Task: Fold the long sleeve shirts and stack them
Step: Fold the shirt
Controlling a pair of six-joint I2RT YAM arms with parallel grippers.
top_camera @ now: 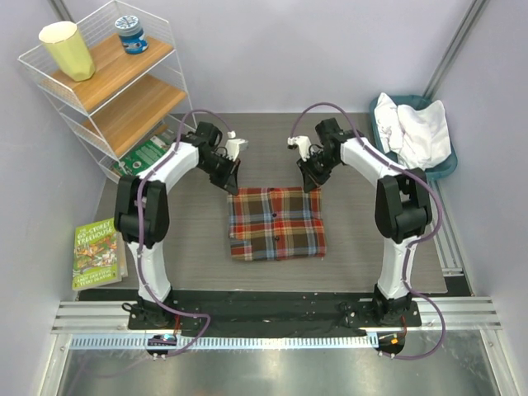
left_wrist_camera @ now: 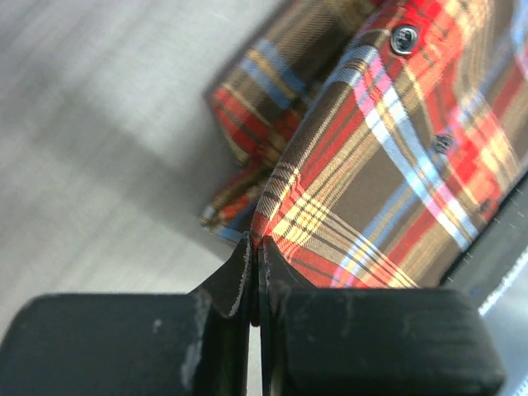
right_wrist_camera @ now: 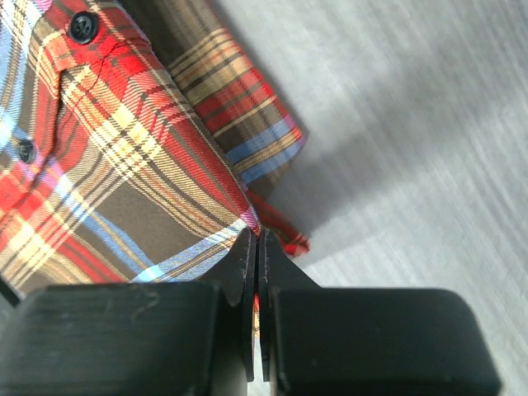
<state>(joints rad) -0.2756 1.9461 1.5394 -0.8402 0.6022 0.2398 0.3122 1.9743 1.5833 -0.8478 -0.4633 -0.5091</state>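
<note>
Metal rail [top_camera: 272, 318] along the near edge, seen from above, carries the bases of both arms, which reach out over a grey table [top_camera: 190, 247]. At mid-table lies the plaid shirt [top_camera: 276, 223], folded into a rough square of red, orange, brown and dark green. The left gripper [top_camera: 233, 183] meets its far left corner and the right gripper [top_camera: 311, 183] its far right corner. The white shirt [top_camera: 421, 132] lies crumpled in a teal basket [top_camera: 381, 111] at the far right of the table, well apart from the plaid one. At far left stands a wire shelf [top_camera: 177, 62] holding a yellow cup [top_camera: 69, 49] and a blue jar [top_camera: 130, 35]. A green book [top_camera: 99, 252] lies at the left edge of the table.

Left wrist view: the left gripper [left_wrist_camera: 254, 247] fills the bottom of the frame, its two black jaws pressed together and pinching the edge of the plaid shirt [left_wrist_camera: 396, 165]. The cloth curves up off the table from the pinch, and lower layers lie flat beneath it. A small dark button [left_wrist_camera: 404, 39] shows near the top.

Right wrist view: the right gripper [right_wrist_camera: 256, 243] has its jaws pressed together on a corner of the plaid shirt [right_wrist_camera: 124, 165], with a sliver of red cloth showing between them. A dark button [right_wrist_camera: 82, 27] sits at upper left, and the grey table [right_wrist_camera: 412, 124] fills the right side
</note>
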